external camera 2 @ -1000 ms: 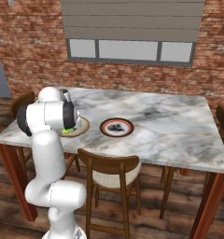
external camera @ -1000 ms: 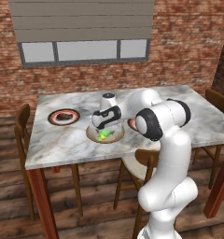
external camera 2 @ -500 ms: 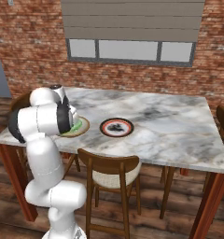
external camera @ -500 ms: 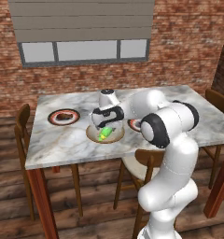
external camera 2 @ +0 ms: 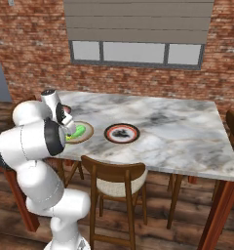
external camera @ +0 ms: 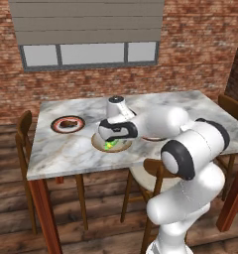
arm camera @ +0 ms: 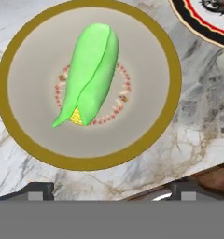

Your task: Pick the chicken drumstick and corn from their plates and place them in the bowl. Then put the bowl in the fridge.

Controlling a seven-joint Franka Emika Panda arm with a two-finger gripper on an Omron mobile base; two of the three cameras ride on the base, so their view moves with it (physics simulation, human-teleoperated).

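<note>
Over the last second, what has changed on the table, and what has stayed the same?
The arm's elbow pulled back toward the robot's base while the gripper stayed open above the bowl, opening slightly wider. The corn lies free in the bowl, as before. Both plates and the drumstick kept their places.

Two red-ringed round plates (external camera: pixel 68 124) (external camera 2: pixel 122 133), one brown-rimmed tan bowl (arm camera: pixel 20 121), one green husked corn cob (arm camera: pixel 91 73) (inside bowl), one marble table (external camera 2: pixel 177 132).

Matt tan bowl (arm camera: pixel 20 126), smooth green corn (arm camera: pixel 90 74), glossy veined marble table (arm camera: pixel 198 140).
</note>
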